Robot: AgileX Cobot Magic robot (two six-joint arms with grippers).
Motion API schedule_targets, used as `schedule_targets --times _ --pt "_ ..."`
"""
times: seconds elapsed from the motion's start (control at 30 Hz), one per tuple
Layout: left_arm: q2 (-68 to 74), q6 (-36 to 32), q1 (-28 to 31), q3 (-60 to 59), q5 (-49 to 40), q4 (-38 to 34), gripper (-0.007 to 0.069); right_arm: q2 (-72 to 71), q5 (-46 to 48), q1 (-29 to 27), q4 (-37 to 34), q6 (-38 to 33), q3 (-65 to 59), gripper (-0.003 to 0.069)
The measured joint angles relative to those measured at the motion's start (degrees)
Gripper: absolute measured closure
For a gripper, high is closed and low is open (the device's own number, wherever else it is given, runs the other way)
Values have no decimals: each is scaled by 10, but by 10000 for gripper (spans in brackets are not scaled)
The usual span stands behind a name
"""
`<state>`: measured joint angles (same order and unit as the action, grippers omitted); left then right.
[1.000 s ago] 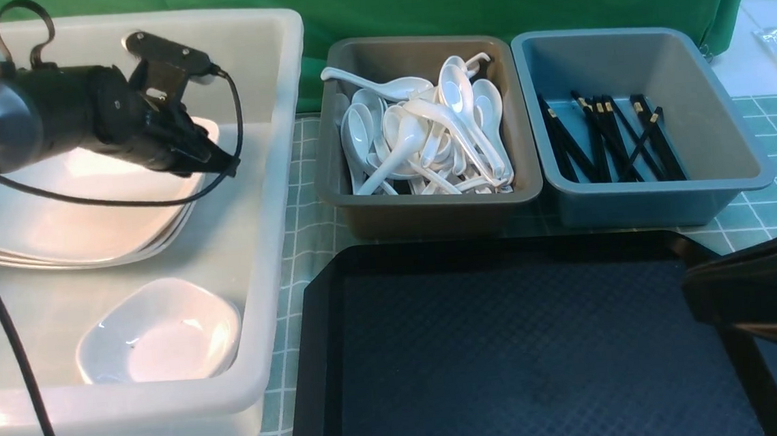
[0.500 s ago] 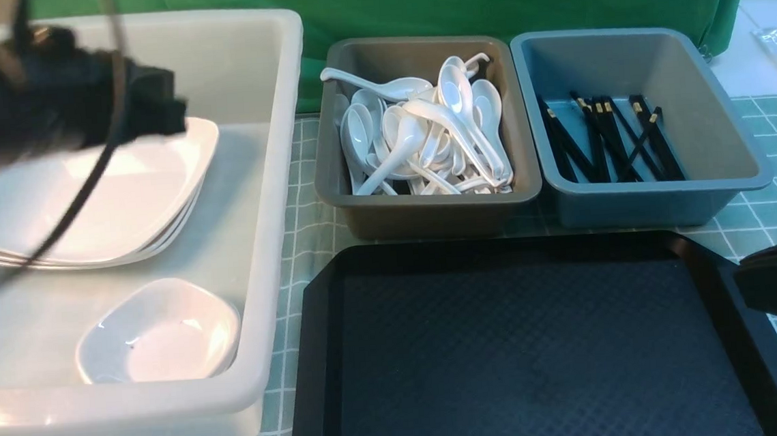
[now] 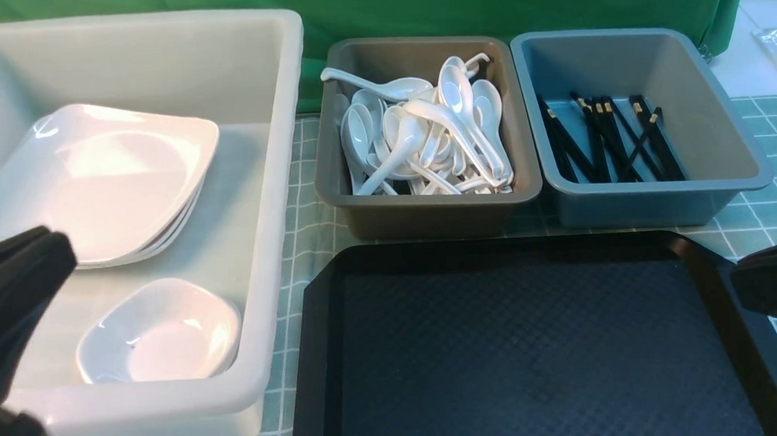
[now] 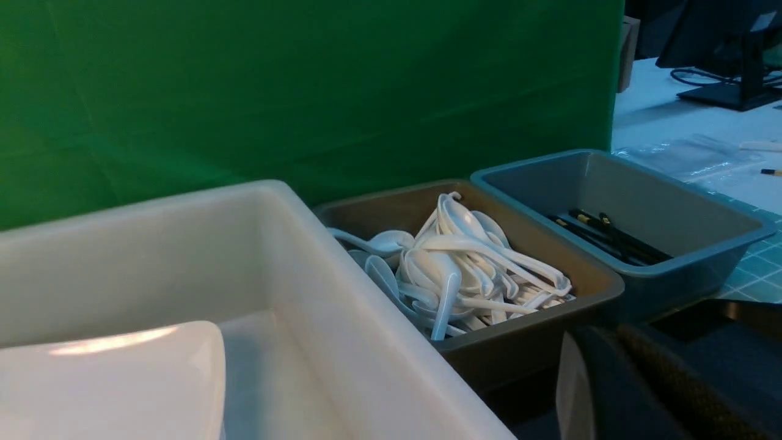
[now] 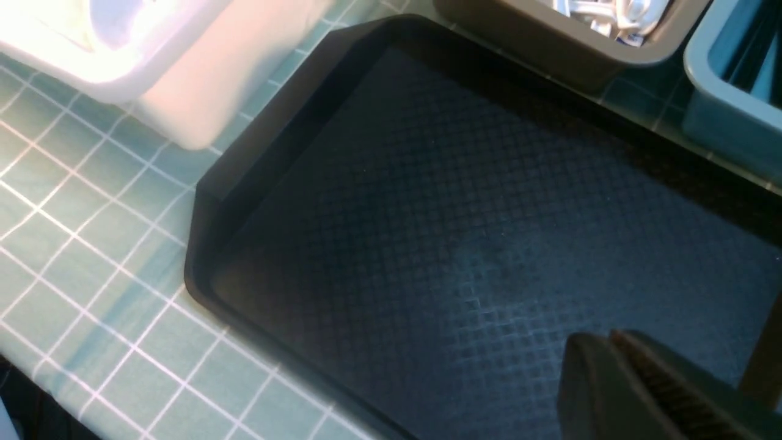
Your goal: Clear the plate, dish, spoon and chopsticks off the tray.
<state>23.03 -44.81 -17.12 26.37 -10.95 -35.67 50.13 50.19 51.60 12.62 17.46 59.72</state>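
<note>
The black tray point(image 3: 528, 352) lies in front of me with nothing on it; it also shows in the right wrist view point(image 5: 464, 232). A stack of white plates point(image 3: 106, 183) and a small white dish point(image 3: 157, 333) sit in the white tub point(image 3: 277, 185). White spoons point(image 3: 424, 140) fill the grey-brown bin. Black chopsticks point(image 3: 612, 137) lie in the blue-grey bin. My left gripper point(image 3: 62, 249) is shut and empty, at the tub's near left side. My right gripper point(image 3: 738, 282) is shut and empty, over the tray's right edge.
The grey-brown spoon bin point(image 3: 422, 215) and the blue-grey chopstick bin point(image 3: 654, 203) stand side by side just behind the tray. The tub stands left of the tray on a green checked cloth point(image 3: 302, 203). A green curtain hangs behind.
My left arm has left the space over the plates in the tub and risen to the near left. My right gripper has drawn back a little to the right.
</note>
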Motion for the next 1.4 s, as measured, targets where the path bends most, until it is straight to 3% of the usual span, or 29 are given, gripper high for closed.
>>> schedule_targets --times 0.3,0.43,0.57,0.7,0.9,1.1,1.4 --pt "-21 0 0 -1 -16 29 606 0 -7 -2 -2 0 -2 577" --pt "-21 0 0 -3 -18 56 606 -24 -56 -48 -5 0 -37 570" --pt "-21 0 0 -3 -18 79 606 -108 -173 -174 -5 -9 -130 631" --pt "-21 0 0 -3 -18 83 606 -240 -296 -299 -42 -77 -294 643" --pt "-21 0 0 -3 -18 84 606 -412 -341 -427 -57 -99 -490 643" --pt "-21 1 0 -3 -18 85 606 -494 -355 -451 -62 -103 -597 643" --pt "-21 0 0 -3 -18 85 606 -500 -368 -451 -63 -103 -600 640"
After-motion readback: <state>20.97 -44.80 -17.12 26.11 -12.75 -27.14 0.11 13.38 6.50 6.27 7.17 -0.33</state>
